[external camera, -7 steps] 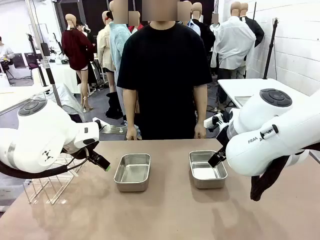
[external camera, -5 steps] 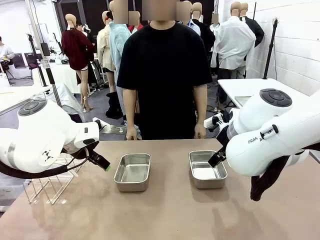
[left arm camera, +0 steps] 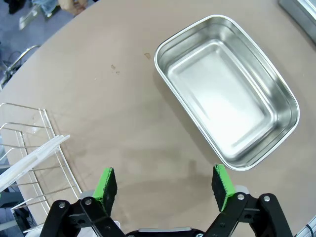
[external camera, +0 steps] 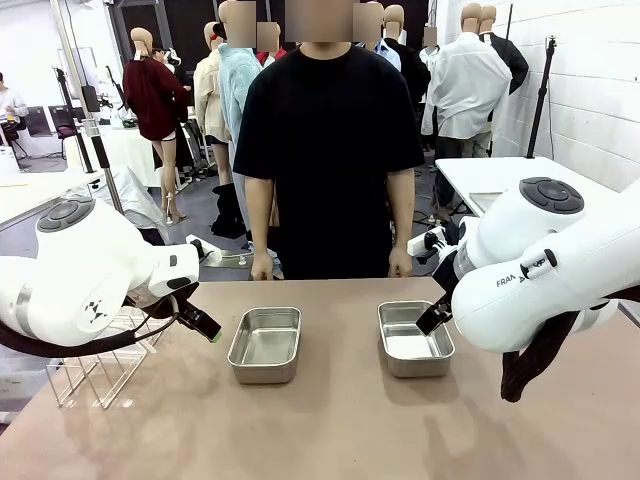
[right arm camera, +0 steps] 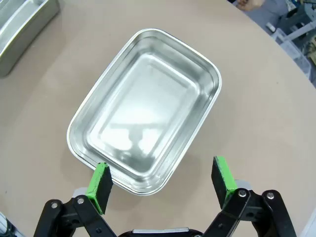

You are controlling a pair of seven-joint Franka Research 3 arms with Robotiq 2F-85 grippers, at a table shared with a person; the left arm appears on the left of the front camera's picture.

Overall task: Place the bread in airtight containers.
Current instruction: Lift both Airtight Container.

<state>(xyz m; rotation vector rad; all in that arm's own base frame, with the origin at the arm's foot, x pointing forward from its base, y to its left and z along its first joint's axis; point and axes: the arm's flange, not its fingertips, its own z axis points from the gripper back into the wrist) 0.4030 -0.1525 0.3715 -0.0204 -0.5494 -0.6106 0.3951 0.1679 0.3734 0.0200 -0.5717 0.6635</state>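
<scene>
Two empty steel airtight containers stand without lids mid-table, one on the left point(external camera: 265, 343) and one on the right point(external camera: 413, 338). My left gripper point(external camera: 203, 324) hovers just left of the left pan. In the left wrist view it point(left arm camera: 165, 183) is open above bare table, with that pan point(left arm camera: 227, 98) ahead to the right. My right gripper point(external camera: 432, 317) hangs over the right pan's near-right edge. In the right wrist view it point(right arm camera: 162, 181) is open at the rim of that pan point(right arm camera: 145, 108). The bread is out of view.
A wire rack point(external camera: 98, 368) stands at the table's left edge, and a clear white-rimmed piece point(left arm camera: 32, 162) leans in it. A person stands at the far side with a hand point(external camera: 263, 268) hanging near the table's edge.
</scene>
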